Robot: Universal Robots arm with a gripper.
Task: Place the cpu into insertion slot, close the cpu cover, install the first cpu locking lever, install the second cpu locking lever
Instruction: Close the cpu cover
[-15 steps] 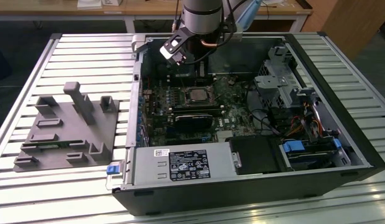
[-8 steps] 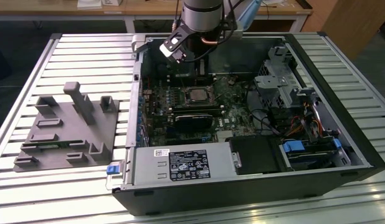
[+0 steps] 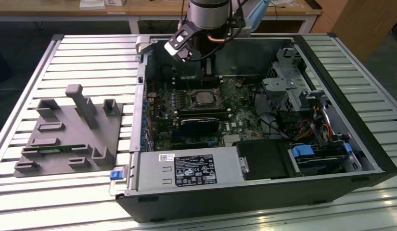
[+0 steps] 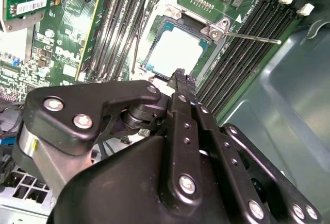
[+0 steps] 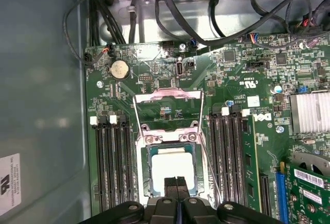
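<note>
While the cpu (image 5: 172, 166) lies seated, steer your pincer (image 5: 178, 184) — tips pressed together, empty — squarely onto the raised cpu cover (image 5: 167, 94).

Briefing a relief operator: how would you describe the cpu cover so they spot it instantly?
In the open computer case, find the green motherboard and its bright square cpu between black memory slots. The cpu cover is the thin silvery frame next to it, its large window showing green board, not chip.
</note>
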